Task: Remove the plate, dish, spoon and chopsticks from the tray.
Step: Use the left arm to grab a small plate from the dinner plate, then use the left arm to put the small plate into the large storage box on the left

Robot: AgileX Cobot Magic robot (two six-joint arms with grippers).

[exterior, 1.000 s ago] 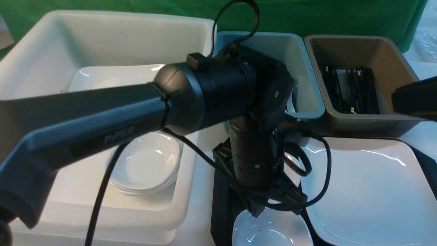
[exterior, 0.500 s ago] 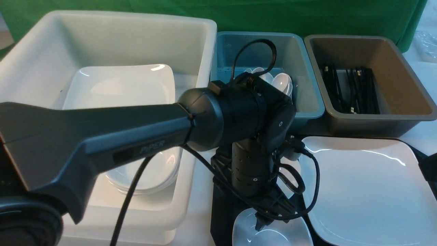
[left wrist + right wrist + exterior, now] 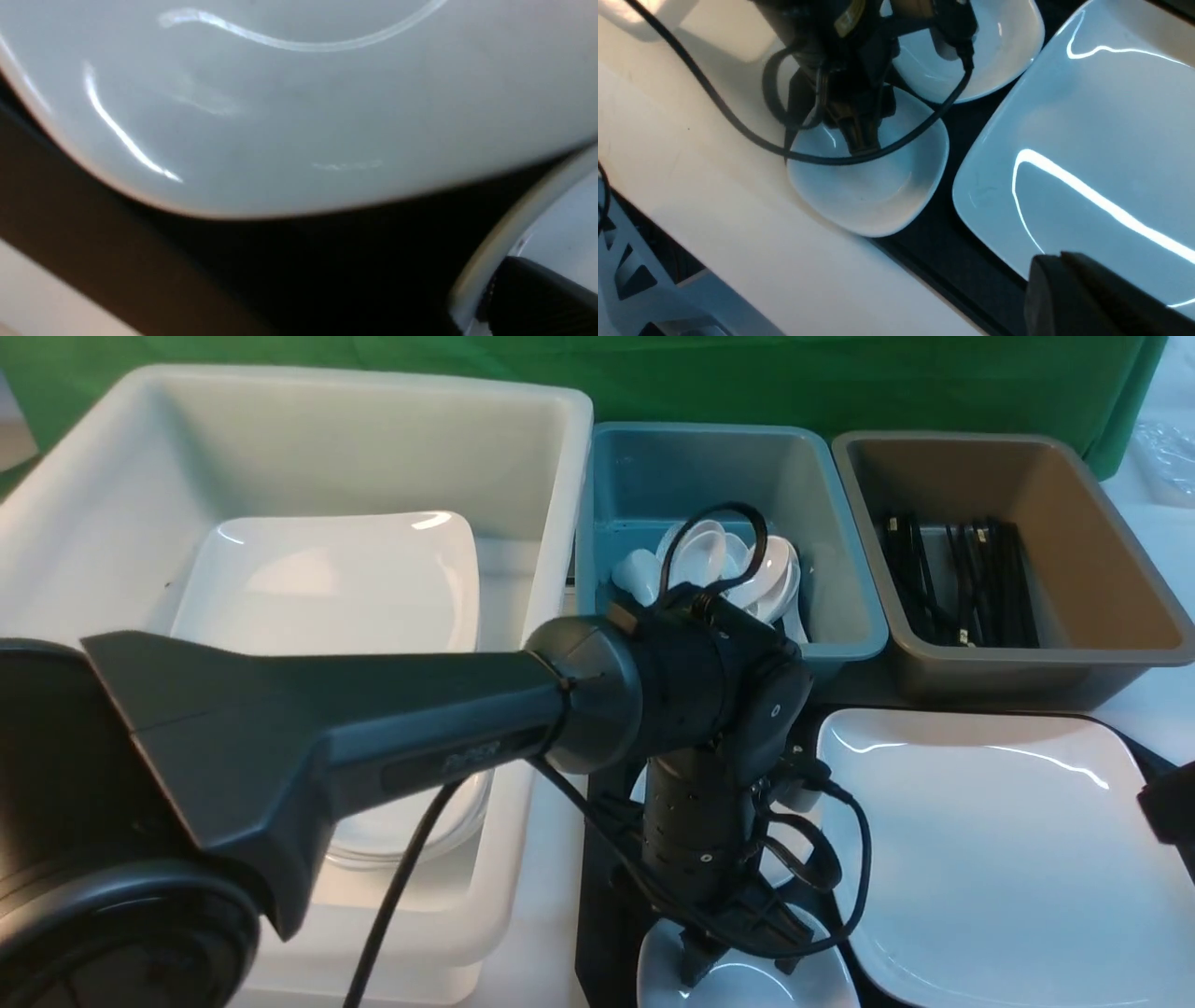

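My left claw [image 3: 829,135] points straight down over the near dish [image 3: 873,196], both fingertips over the inside of the bowl, with no rim between them. The rim is the only grabbable feature on a shallow glossy dish, hence the vertical approach. Jaws stand partly apart; they don't bite the rim yet. The left wrist cam shows only white glaze and dark tray, so no help there. The near dish sits at the near left corner of the tray [image 3: 602,933], beside the white tub [image 3: 280,439]. That's likely why the left arm takes it: a short hop over the wall to the stack of dishes [image 3: 471,812] inside. A second dish [image 3: 999,56] lies just behind it, mostly hidden under my wrist in the front view. The plate [image 3: 980,840] fills the tray's right side, close beside both dishes. My right claw [image 3: 1057,275] is pressed together, empty, hanging above the plate, clear of the left arm and probably placed for the plate. No spoon or chopsticks visible on the tray. Spoons [image 3: 747,555] lie in the teal tub [image 3: 840,523], chopsticks [image 3: 962,579] in the brown-grey tub [image 3: 1102,551]. Main risk: the glossy rim slipping out on the lift.
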